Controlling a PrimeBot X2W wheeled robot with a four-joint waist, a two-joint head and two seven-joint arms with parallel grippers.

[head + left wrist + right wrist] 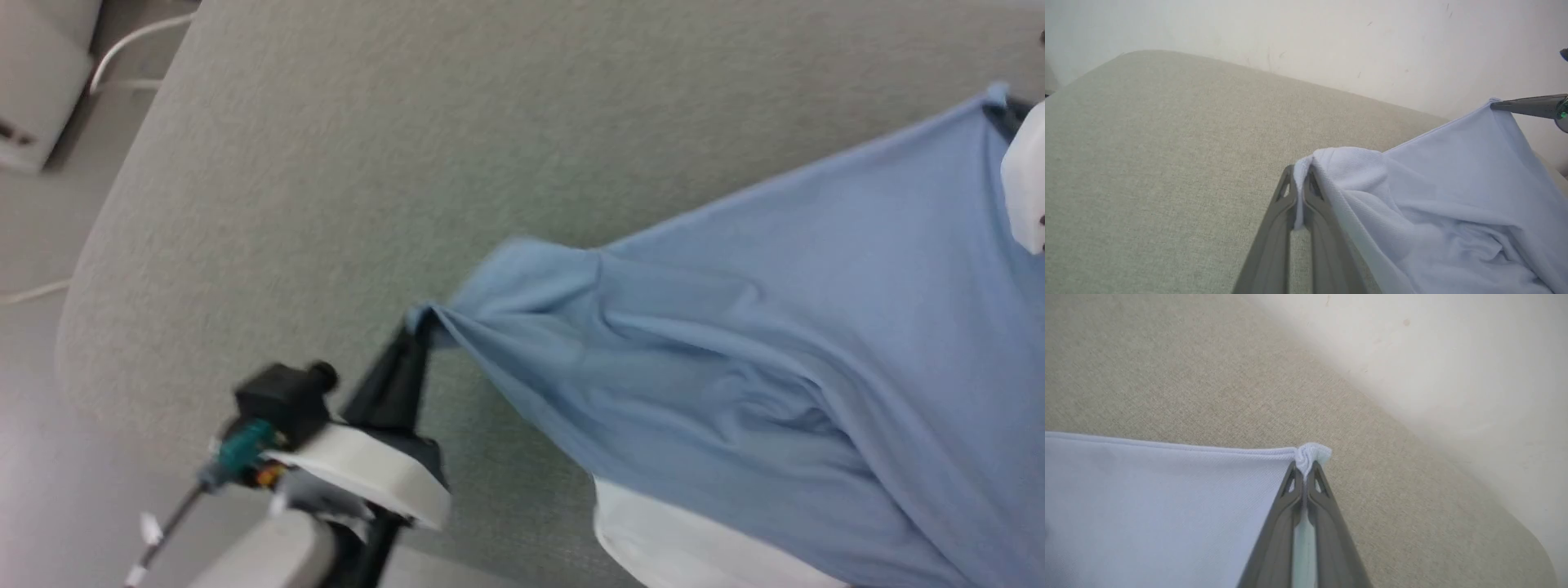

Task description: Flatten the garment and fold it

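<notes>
Pinching garment (pixel 775 327) w/ L tool (pixel 416 328) & R tool (pixel 1305 467), stretched between.

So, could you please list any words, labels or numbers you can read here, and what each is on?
No readable text.
The visible side of the light blue shirt is plain, the grey fabric-covered table is unmarked, and the black module by the left wrist is too blurred to show any marking.

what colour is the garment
Light blue; the garment shows it best in the head view.
</notes>
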